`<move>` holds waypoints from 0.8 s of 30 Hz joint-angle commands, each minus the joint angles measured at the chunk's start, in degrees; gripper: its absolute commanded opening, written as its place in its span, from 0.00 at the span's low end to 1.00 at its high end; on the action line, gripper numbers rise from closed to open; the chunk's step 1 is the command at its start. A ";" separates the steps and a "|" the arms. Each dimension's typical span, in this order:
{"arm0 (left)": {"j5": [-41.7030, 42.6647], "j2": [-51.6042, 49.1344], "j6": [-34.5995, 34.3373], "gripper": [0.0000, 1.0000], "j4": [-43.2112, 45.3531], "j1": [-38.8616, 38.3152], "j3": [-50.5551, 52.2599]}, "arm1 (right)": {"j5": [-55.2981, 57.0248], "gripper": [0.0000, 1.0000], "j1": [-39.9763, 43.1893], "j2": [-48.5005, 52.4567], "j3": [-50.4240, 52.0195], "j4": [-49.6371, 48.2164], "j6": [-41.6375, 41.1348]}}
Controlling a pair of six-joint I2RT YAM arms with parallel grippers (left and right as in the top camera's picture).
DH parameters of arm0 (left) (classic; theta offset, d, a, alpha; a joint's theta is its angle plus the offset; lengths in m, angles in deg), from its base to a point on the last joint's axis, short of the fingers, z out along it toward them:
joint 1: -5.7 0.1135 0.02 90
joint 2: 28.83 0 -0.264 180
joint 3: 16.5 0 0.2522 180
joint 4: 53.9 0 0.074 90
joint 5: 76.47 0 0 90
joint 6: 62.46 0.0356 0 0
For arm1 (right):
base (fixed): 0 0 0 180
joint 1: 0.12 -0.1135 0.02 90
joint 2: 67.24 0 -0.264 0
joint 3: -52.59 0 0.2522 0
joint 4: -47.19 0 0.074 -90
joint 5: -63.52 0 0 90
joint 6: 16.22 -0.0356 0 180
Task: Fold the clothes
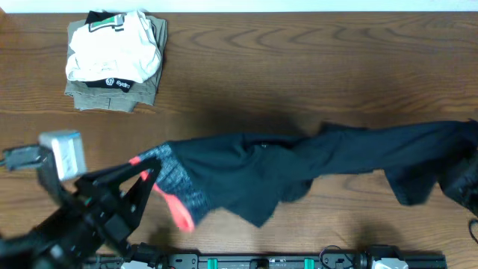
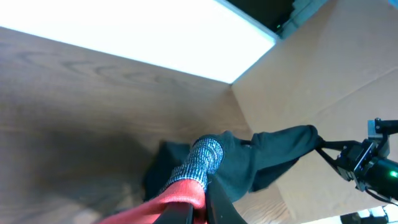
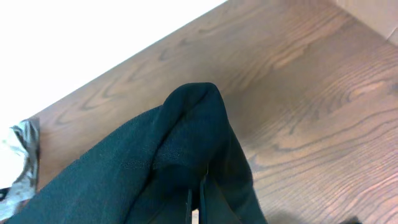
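Grip first: my left gripper (image 2: 198, 210) is pinched together on the waistband (image 1: 178, 183) of the pants (image 1: 299, 161), with grey knit and red lining bunched between the jaws. From there the black cloth runs away to my right in one long band, across the near half of the tabletop (image 1: 299, 67) and roughly parallel to its near edge. At the other end my right gripper (image 3: 196, 206) is closed on a fold of leg fabric, close to the right edge. The overhead view hardly shows that hand, so I read the hold from its wrist camera. The garment's long axis lies left to right, strung between my two hands, with the waist at the left hand and the legs at the right. The middle hangs clear of the wood, and the legs look twisted over each other rather than flat. I judge the coming move turns on this line: either hand can carry its end toward the other along it. The stack of folded garments (image 1: 113, 60) sits well apart in the far left corner, nearer my left arm.
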 commanded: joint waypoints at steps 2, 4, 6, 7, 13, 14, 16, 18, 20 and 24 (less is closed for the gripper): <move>0.04 0.09 -1.42 0.06 -1.49 -0.13 -4.15 | 1.09 0.01 0.48 -0.13 -5.75 2.16 1.09; -0.22 0.09 -1.44 0.06 -1.42 -0.13 -4.44 | 0.79 0.02 0.48 -0.13 -6.47 2.43 1.07; -3.06 -0.46 -1.40 0.06 -1.92 -0.13 -4.44 | 0.81 0.02 0.48 0.13 -6.45 2.38 1.03; -5.33 -0.92 -1.38 0.06 -2.60 -0.13 -4.42 | 0.76 0.02 0.48 0.48 -6.45 2.38 1.03; -16.52 -6.95 -0.46 0.06 -6.36 -0.13 -3.08 | -0.92 0.02 0.48 5.35 -6.45 1.73 1.01; -17.49 -8.09 -0.44 0.06 -6.54 -0.13 -2.71 | -0.96 0.02 0.46 6.25 -6.45 1.53 0.96; -19.85 -11.32 0.00 0.06 -6.56 -0.13 -1.84 | -0.92 0.01 0.46 8.83 -6.43 0.79 0.79; -22.47 -14.99 0.26 0.06 -6.60 -0.13 -1.49 | -0.94 0.01 0.48 11.96 -6.43 -0.15 0.79; -24.81 -19.37 0.63 0.06 -6.54 -0.11 -1.46 | -0.94 0.01 0.46 15.19 -6.43 -0.98 0.57; -29.44 -27.45 0.68 0.06 -6.16 -0.07 -1.46 | -2.03 0.01 0.46 22.40 -6.43 -3.19 0.35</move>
